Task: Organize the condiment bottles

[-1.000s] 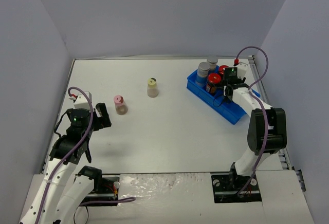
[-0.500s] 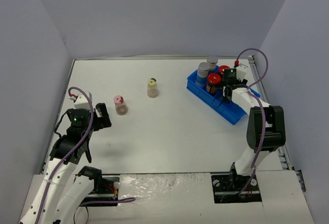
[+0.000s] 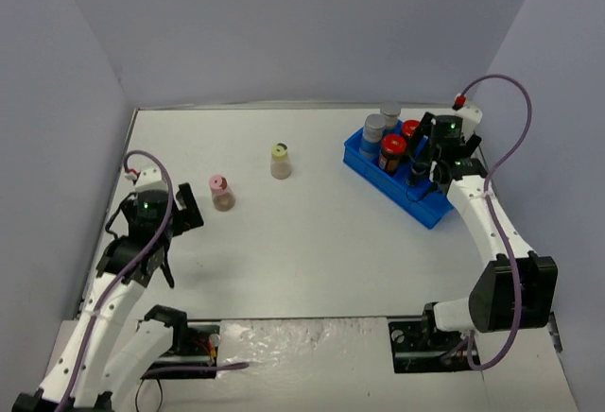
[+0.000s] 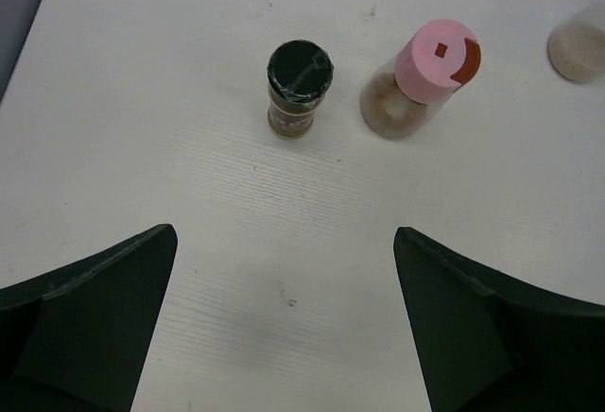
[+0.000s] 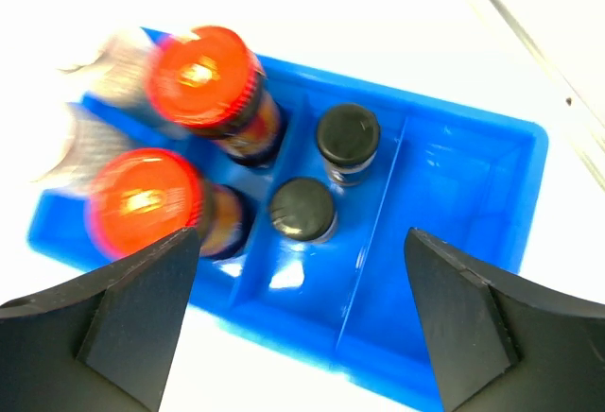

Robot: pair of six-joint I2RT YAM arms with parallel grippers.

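**Obs.** The right end effector (image 5: 298, 336) hung over the blue tray (image 5: 473, 157) with its fingers spread wide and nothing between them. The tray's middle compartment held two tiny dark-capped jars (image 5: 347, 138). The compartment next to that held the red-lidded jars (image 5: 203, 77), with the grey-capped jars (image 5: 99, 62) blurred behind them. The end compartment showed bare. Judged: nothing was left in hand on that side, so the arm was free to clear.

The left end effector (image 4: 284, 336) was likewise spread wide and empty, poised over the surface (image 4: 142, 100). Ahead of it stood the third tiny dark-capped jar (image 4: 299, 86), upright and roughly on the centre line. The pink-lidded jar (image 4: 425, 77) stood just beside it, not touching. The cream-lidded jar (image 3: 280, 161) stood well apart from both, between them and the tray.

**Step in hand (judged):** the left arm takes the loose tiny jar.

**Notes for doing it well:**
- Advance straight so the jar stays centred between the fingers.
- The gap to the pink-lidded jar looked narrow. The finger on that side could nudge it, so turn the wrist to straddle along the free axis.
- Come down low and close on the body under the cap. The jar is slim and probably tips easily.
- Close slowly and lift vertically before any sideways travel.
- The tray lay far across, by the right arm. Expect a long carry or a handover, and keep the jar upright.
- It likely belongs in the middle compartment with its two fellows.
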